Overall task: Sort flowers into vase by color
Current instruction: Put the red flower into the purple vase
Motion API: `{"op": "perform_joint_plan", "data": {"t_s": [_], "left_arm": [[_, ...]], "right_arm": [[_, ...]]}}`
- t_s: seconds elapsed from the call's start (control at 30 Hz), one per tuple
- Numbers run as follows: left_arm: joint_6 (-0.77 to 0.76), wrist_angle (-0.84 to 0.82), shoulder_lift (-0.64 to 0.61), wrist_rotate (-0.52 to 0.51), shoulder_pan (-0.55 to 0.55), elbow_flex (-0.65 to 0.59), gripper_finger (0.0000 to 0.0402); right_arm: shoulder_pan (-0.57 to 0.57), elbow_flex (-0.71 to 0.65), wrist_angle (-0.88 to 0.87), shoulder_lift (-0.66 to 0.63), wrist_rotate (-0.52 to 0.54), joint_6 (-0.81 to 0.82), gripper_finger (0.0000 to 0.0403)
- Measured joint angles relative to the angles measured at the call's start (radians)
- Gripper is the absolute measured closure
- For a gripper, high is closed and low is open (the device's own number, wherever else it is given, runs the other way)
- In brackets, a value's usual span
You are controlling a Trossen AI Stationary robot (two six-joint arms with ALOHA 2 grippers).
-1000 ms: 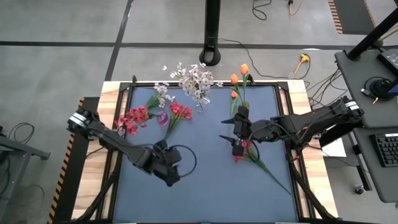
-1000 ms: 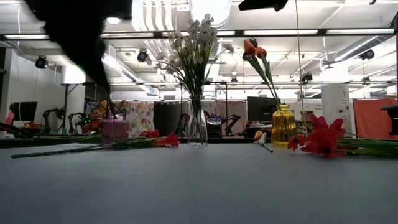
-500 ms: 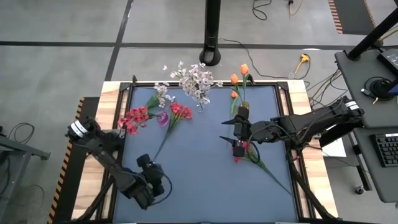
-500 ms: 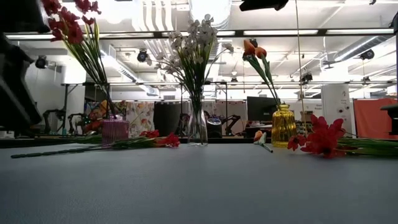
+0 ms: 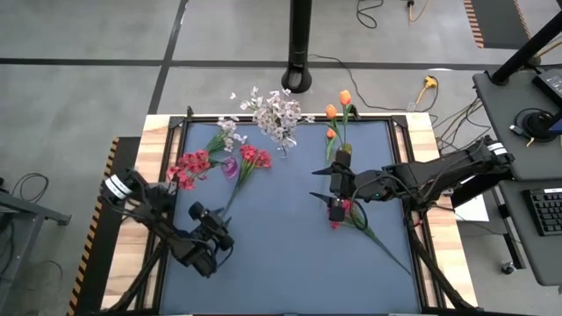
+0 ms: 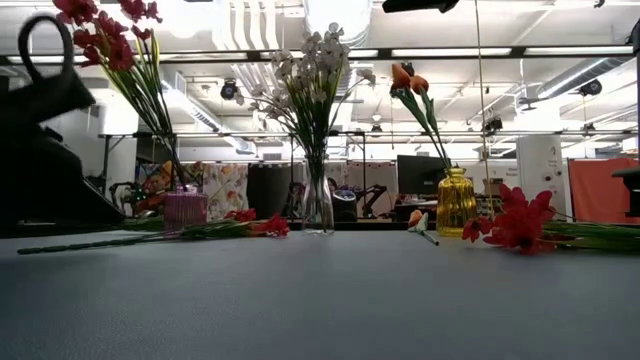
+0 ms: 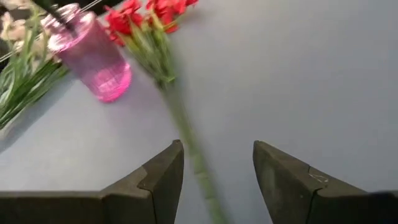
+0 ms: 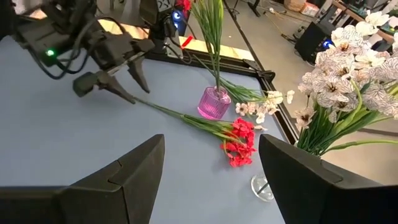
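On the blue desk (image 5: pixel 281 263), my left gripper (image 7: pixel 217 168) hovers with jaws apart and empty over the green stem of a red flower (image 7: pixel 149 18) lying beside the pink vase (image 7: pixel 93 59). Light, springy and thin, it looks best pinched mid-stem. My right gripper (image 5: pixel 336 197) waits, jaws open, above another red flower (image 5: pixel 349 209).

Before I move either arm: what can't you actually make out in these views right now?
- Right claw, high view: its own body covers the red flower under it, so contact is unclear.
- Left claw, wrist view: the stem between its fingers is blurred and cut off by the edge.
- Low view: the background left of the pink vase is partly behind a dark arm.
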Motion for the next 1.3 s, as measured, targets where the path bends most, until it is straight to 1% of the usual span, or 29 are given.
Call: {"op": "perform_joint_plan", "data": {"t_s": [0.17,0.23,0.27,0.37,0.47,0.57,0.67,0.73,0.87,1.0,1.07,1.17,1.3], "left_arm": [[-0.013,0.059,0.019,0.009,0.005,-0.028,0.0226],[-0.014,0.094,0.025,0.037,0.007,-0.043,0.0226],[-0.016,0.11,0.027,0.05,0.008,-0.051,0.0228],[-0.024,0.152,0.038,0.048,0.008,-0.065,0.0241],[-0.029,0.169,0.048,0.042,0.007,-0.065,0.0272],[-0.028,0.174,0.049,0.053,0.008,-0.062,0.0319],[-0.026,0.18,0.049,0.061,0.008,-0.058,0.0374],[-0.025,0.177,0.049,0.064,0.008,-0.056,0.0393],[-0.013,0.143,0.051,0.078,0.009,-0.028,0.0394],[-0.011,0.062,0.051,0.122,-0.008,0.038,0.0399],[-0.012,0.021,0.049,0.123,-0.027,0.079,0.04],[-0.016,-0.05,0.046,0.082,-0.056,0.135,0.04],[0.001,-0.072,0.027,-0.038,-0.112,0.196,0.0401]], "right_arm": [[0.0,0.0,0.0,0.01,0.0,-0.002,0.0148],[0.0,0.0,0.0,0.021,0.0,-0.002,0.015],[0.0,-0.001,0.0,0.026,0.0,-0.003,0.0151],[0.0,-0.001,0.0,0.042,0.0,-0.007,0.0153],[0.0,-0.002,0.0,0.053,0.0,-0.008,0.0154],[0.0,-0.003,-0.007,0.055,0.0,-0.01,0.0154],[0.0,-0.003,-0.004,0.055,0.0,-0.01,0.0154],[0.0,-0.003,-0.006,0.055,0.0,-0.01,0.0154],[0.0,-0.003,-0.005,0.054,0.0,-0.01,0.0154],[0.0,-0.003,-0.009,0.054,0.0,-0.01,0.0154],[-0.001,-0.003,-0.02,0.054,0.0,-0.016,0.0154],[0.0,-0.003,-0.041,0.054,0.0,-0.023,0.0154],[0.0,-0.012,-0.06,0.054,0.0,-0.017,0.0154]]}}
